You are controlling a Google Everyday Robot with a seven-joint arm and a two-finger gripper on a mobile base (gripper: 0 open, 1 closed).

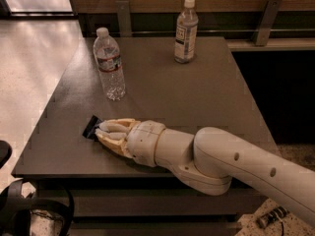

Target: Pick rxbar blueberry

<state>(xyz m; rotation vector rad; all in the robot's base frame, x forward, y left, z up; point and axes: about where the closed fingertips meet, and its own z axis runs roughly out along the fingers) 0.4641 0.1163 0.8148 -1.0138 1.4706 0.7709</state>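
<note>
Near table (197,107) edge, one tool (104,133) over one rxbar blueberry (91,127), grip unclear, two bottles (110,65) (186,31).

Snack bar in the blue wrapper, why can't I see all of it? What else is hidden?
- rxbar blueberry: camera view, only a dark corner shows; the gripper, at the front left of the table, covers the rest.
- Far bottle: label print too small to read.
- Arm: cut off by the right edge.
</note>
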